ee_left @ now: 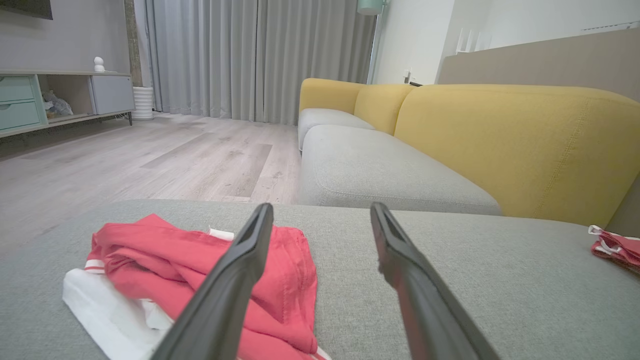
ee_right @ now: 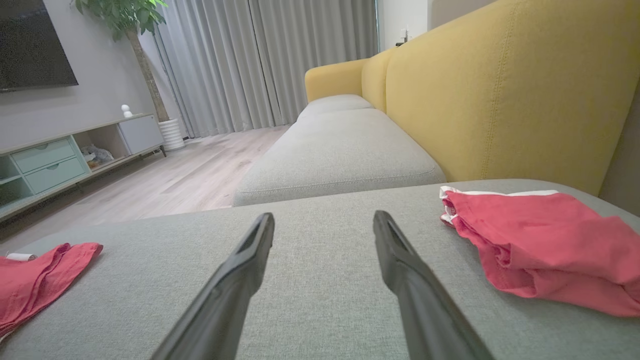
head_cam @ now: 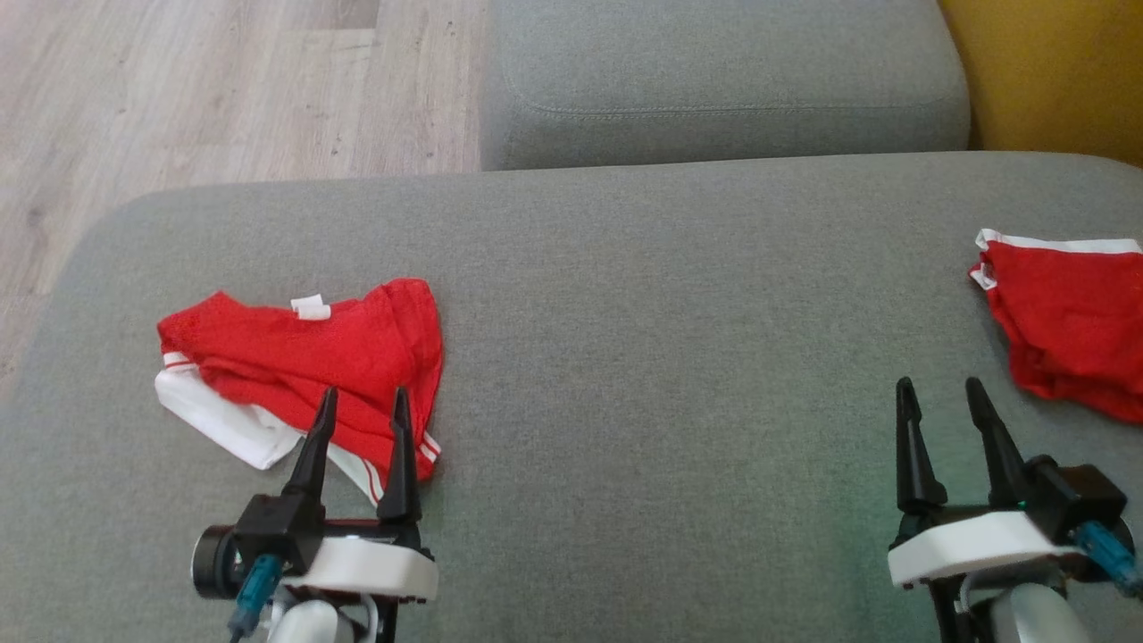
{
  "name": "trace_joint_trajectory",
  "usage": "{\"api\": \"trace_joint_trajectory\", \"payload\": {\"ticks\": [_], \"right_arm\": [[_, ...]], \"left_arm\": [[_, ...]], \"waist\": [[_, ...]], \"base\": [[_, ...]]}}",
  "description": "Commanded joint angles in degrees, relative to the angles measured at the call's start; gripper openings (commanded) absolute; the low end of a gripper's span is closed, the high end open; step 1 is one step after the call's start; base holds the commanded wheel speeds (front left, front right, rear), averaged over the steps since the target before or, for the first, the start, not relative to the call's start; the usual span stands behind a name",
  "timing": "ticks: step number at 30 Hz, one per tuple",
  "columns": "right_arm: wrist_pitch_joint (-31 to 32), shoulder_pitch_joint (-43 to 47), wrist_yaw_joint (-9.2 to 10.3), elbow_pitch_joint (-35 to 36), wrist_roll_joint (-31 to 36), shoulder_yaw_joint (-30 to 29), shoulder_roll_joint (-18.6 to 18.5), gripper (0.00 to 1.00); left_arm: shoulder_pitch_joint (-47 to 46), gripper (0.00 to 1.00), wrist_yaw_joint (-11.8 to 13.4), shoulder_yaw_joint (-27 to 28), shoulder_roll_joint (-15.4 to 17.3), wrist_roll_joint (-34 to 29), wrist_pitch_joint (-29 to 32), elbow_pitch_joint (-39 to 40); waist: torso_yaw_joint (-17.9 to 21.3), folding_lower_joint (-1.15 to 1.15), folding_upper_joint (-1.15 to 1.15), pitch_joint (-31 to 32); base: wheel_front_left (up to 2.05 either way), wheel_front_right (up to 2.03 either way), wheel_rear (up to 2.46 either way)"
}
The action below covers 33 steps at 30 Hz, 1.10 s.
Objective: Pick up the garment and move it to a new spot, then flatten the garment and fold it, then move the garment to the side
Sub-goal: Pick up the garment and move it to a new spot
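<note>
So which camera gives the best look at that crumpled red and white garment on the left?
The head view: it looks down on nearly the whole garment. The left wrist view sees it low and close, partly behind a finger. The right wrist view catches a red edge.

The right gripper (ee_right: 322, 220) sits low over the grey cushion (ee_right: 320, 305), jaws spread wide with nothing between them. A red garment (ee_right: 540, 245) with white trim lies on the cushion to the right, apart from the jaws. A second red garment (ee_right: 35, 275) lies at the left edge. A yellow backrest (ee_right: 500, 100) rises behind.
</note>
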<state>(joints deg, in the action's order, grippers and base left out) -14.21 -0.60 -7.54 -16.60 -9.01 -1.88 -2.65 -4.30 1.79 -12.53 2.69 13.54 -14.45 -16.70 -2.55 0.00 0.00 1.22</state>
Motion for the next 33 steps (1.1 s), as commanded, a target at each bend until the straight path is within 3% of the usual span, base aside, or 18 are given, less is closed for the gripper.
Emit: {"api": "trace_joint_trajectory", "payload": {"ticks": [1,10,24,33], "right_arm": [[-0.78,-1.76,0.05,1.3,-0.49,1.77,-0.23,1.0],[-0.78,-1.21,0.05,0.77,0.32,3.47,-0.23,1.0],[-0.78,0.04,0.05,1.5,-1.33,9.57,-0.23,1.0],[-0.79,0.64,0.05,1.68,-1.98,12.22,-0.23,1.0]], "left_arm": [[-1.51,1.0,-0.04,2.36,0.19,-0.59,-0.55,1.64],[-1.8,1.0,-0.31,2.32,0.19,-0.54,-0.55,0.83],[-0.63,1.0,-0.39,4.66,0.19,-2.14,-0.55,1.32],[-0.03,1.0,-0.68,5.47,0.19,-2.56,-0.55,1.55]], "waist": [[-0.14,0.0,0.0,0.0],[-3.0,0.0,0.0,0.25],[-13.79,0.0,0.0,1.52],[-17.5,0.0,0.0,1.95]], "base": [[0.0,0.0,0.0],[0.0,0.0,0.0],[0.0,0.0,0.0],[0.0,0.0,0.0]]}}
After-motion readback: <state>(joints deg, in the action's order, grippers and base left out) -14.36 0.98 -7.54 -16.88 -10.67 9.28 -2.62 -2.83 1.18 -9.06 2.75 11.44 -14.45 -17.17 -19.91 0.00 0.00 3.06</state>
